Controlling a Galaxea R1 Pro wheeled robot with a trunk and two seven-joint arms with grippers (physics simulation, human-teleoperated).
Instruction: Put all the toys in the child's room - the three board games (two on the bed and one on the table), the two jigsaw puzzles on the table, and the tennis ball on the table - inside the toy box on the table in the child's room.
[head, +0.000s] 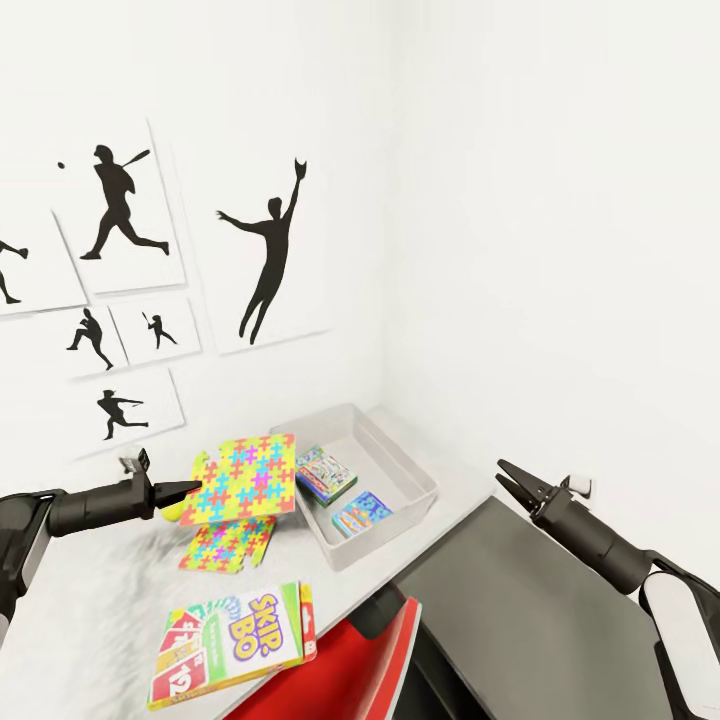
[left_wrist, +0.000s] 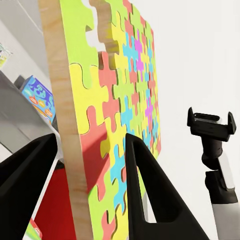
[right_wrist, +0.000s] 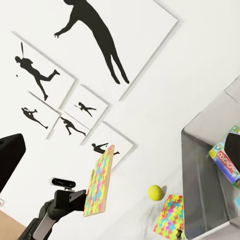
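Head view: the left gripper (head: 192, 490) is gripping a thin mosaic-patterned jigsaw slab (head: 246, 477) lifted above the white table (head: 90, 610), beside the light-grey toy box (head: 415, 470) at the far corner; the right gripper (head: 508, 478) is hanging spread, empty. Left wrist view: black fingers (left_wrist: 142, 185) are clamping the slab's tan edge. Right wrist view: a yellow-green tennis ball (right_wrist: 155, 192) is lying beside the second slab (right_wrist: 169, 216).
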